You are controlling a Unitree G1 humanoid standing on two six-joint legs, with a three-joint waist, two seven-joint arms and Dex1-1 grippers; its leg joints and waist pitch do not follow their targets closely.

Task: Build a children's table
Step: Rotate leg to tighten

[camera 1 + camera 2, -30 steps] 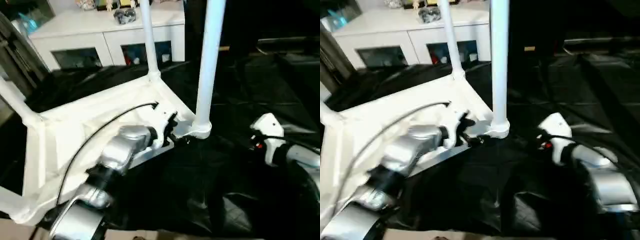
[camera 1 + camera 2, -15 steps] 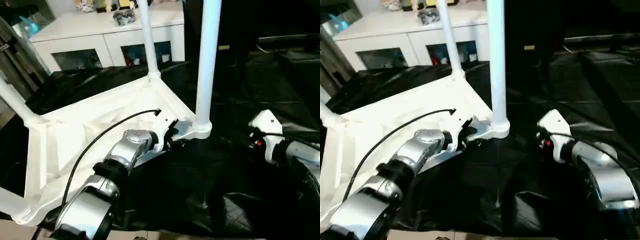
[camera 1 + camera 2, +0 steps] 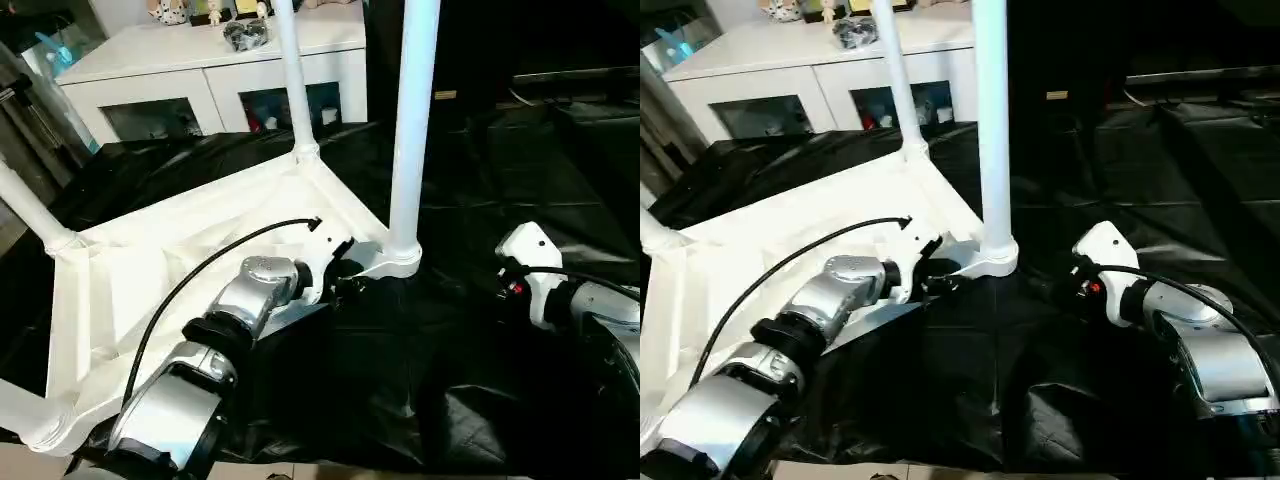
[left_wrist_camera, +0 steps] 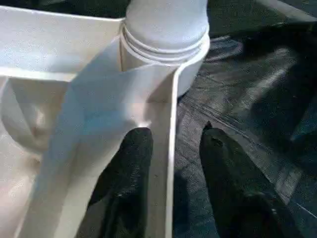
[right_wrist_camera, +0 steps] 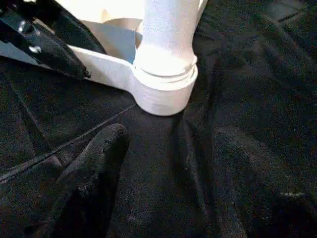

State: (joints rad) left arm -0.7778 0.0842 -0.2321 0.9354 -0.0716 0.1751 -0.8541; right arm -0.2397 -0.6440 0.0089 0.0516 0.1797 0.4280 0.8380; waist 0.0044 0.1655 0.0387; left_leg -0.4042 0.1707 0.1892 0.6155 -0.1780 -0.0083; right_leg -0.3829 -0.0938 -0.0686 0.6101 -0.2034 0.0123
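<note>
The children's table lies upside down on black cloth, its white ribbed tabletop point(image 3: 150, 270) facing up. Four white legs stand in corner sockets: one near me on the right point(image 3: 412, 120), one at the back point(image 3: 292, 80), one at the left point(image 3: 30, 215), one near me on the left. My left gripper point(image 3: 345, 275) sits at the tabletop's rim beside the near-right socket point(image 4: 166, 44). Its fingers point(image 4: 131, 148) straddle the rim wall, one inside and one outside, with a gap still showing on the outer side. My right gripper point(image 3: 1045, 290) rests open and low over the cloth, a short way right of that socket point(image 5: 166, 91), holding nothing.
A white cabinet point(image 3: 215, 60) with glass-fronted compartments and small toys on top stands behind the table. Black cloth point(image 3: 400, 380) covers the floor around and under the tabletop. Dark furniture point(image 3: 570, 90) lies at the back right.
My left gripper's fingers have drawn closer together around the tabletop's rim, and its forearm has settled a little lower. The right arm has stayed where it was.
</note>
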